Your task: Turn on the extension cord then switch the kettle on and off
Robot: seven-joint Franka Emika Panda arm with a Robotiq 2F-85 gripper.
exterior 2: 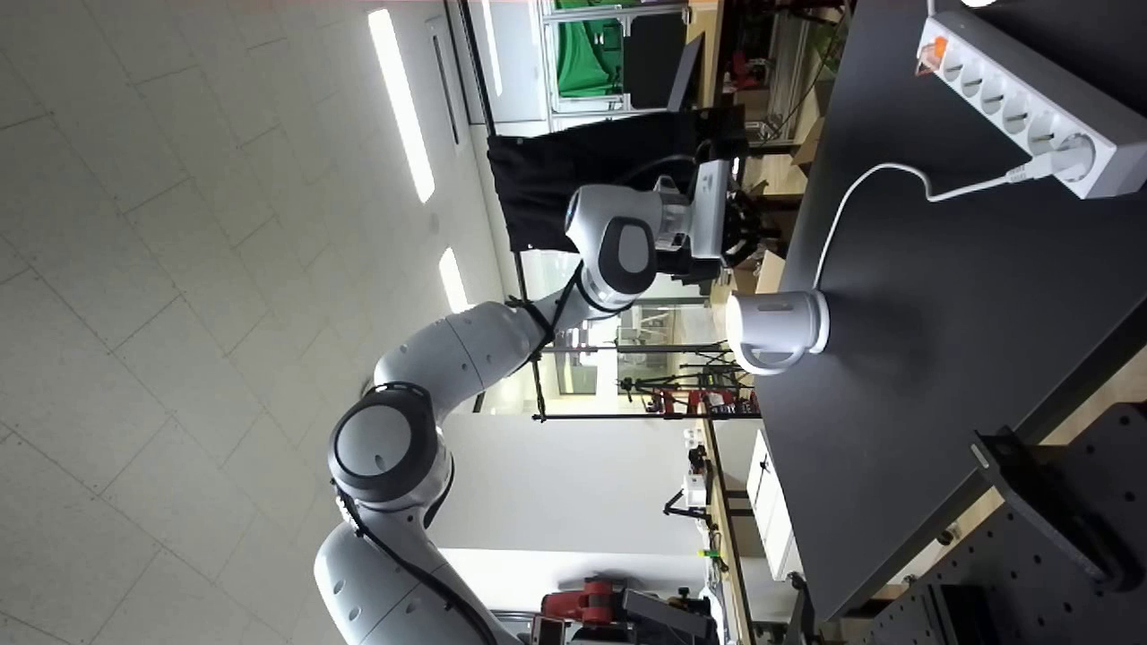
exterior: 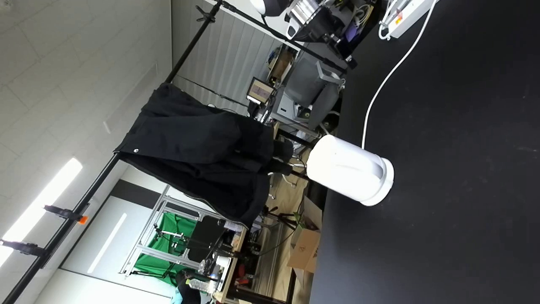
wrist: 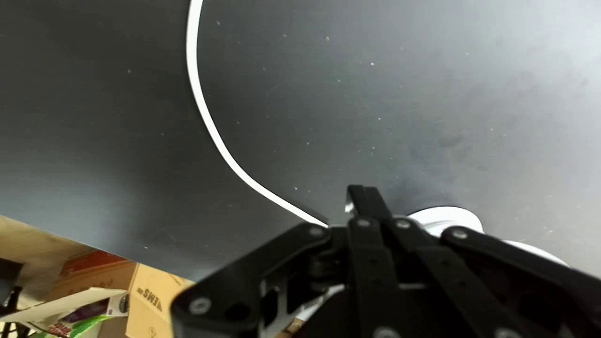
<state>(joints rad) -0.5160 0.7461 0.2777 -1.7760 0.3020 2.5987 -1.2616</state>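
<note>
Gripper hangs empty, jaws together, above the worktop. Kettle stands upright on it, plugged into the extension cord; orange switch appears lit. Judged step: reaching the kettle; next, a precise switch-on press.

2 ceiling lights glow white; glare pales the surface near its edge; the kettle looks overexposed.

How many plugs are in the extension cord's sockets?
1: a white plug, in an exterior view, in the end socket of the extension cord, farthest from the orange switch. None seems hidden.
</note>
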